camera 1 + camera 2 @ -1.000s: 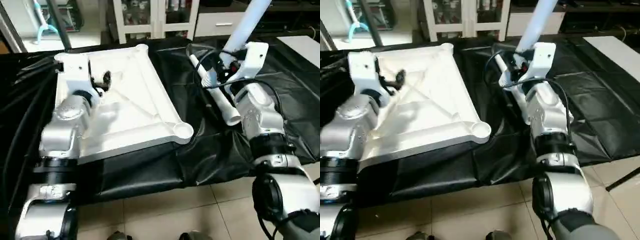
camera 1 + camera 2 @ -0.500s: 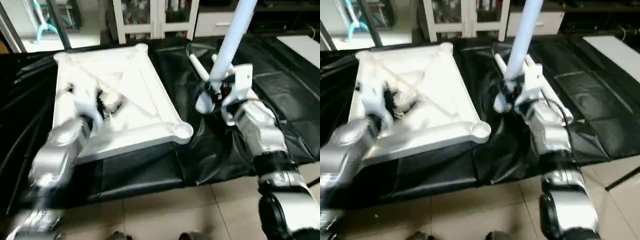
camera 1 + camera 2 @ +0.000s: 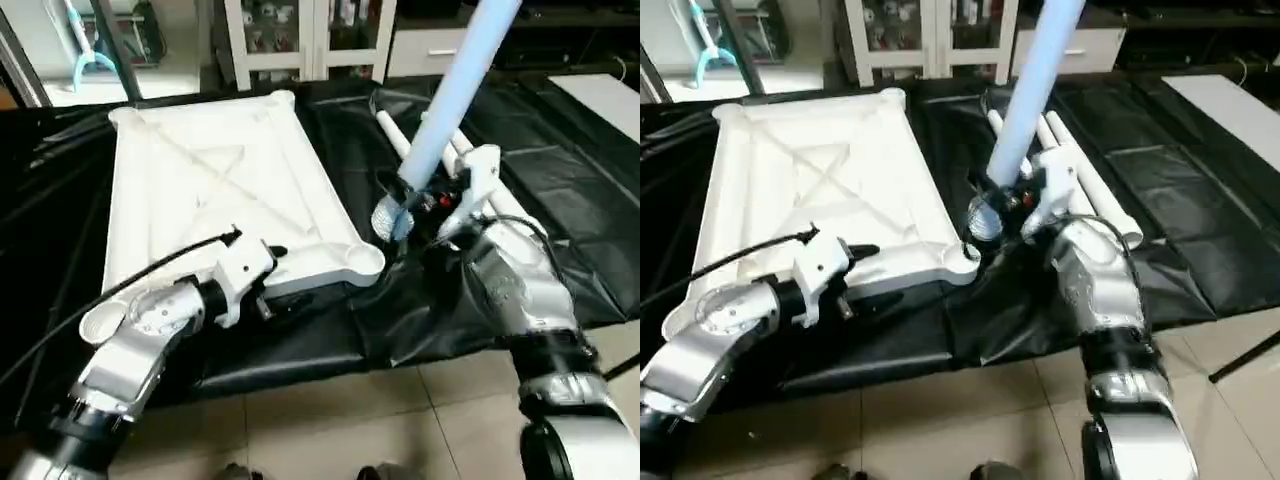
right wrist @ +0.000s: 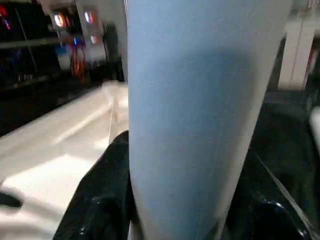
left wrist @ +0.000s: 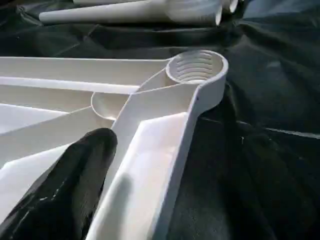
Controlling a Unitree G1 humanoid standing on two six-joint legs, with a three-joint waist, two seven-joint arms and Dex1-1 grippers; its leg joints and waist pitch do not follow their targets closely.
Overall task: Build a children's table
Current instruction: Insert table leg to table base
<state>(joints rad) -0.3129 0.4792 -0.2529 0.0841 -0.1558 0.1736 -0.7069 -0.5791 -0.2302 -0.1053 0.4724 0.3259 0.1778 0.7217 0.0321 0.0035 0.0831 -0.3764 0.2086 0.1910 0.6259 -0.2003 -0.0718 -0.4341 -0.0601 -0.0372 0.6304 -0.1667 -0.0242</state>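
The white tabletop (image 3: 210, 190) lies underside up on a black sheet, its X ribs showing. My left gripper (image 3: 270, 278) is open at the tabletop's near edge, one black finger (image 5: 65, 195) resting inside the rim, close to the threaded near right corner socket (image 5: 195, 67). My right gripper (image 3: 420, 205) is shut on a long white leg (image 3: 450, 90). That leg stands steeply tilted, and its lower end (image 3: 390, 215) hangs just above and right of that socket (image 3: 360, 262). The leg (image 4: 200, 115) and a black finger (image 4: 100, 200) show close up in the right wrist view.
More white legs (image 3: 490, 190) lie side by side on the black sheet (image 3: 570, 150) behind my right arm. A black cable (image 3: 150, 270) runs across the tabletop to my left wrist. White cabinets (image 3: 310, 40) stand at the back. Tiled floor (image 3: 350, 420) lies in front.
My left arm has drawn back from the far part of the tabletop to its near edge. My right arm has carried the leg leftward to the near right corner socket.
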